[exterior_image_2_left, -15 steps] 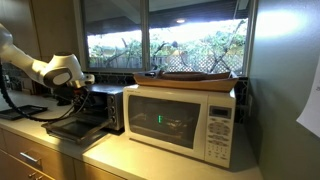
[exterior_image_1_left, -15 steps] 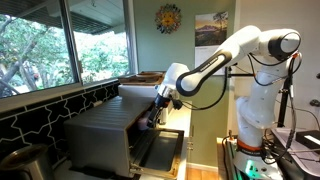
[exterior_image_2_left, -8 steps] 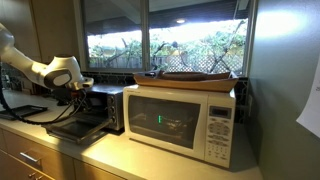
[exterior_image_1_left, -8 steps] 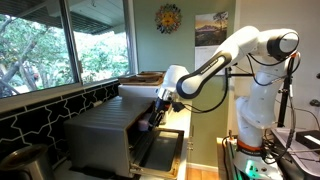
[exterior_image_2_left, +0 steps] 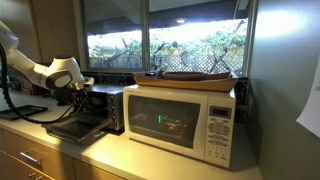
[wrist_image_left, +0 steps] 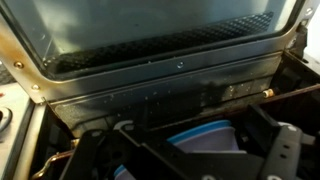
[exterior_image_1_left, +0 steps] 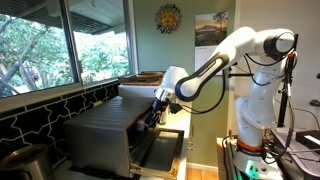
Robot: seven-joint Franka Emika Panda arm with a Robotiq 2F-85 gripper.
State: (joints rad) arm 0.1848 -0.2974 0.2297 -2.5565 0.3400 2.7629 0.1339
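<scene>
Hovering with fingers spread wide and empty, the gripper faced the toaster oven left of the microwave, just above its dropped door; a blue object, too dim to identify, lay straight ahead between the fingers

Your gripper sits at the oven mouth, above its lowered door, toward the left end of the counter; microwave just beside, tray on top.
</scene>
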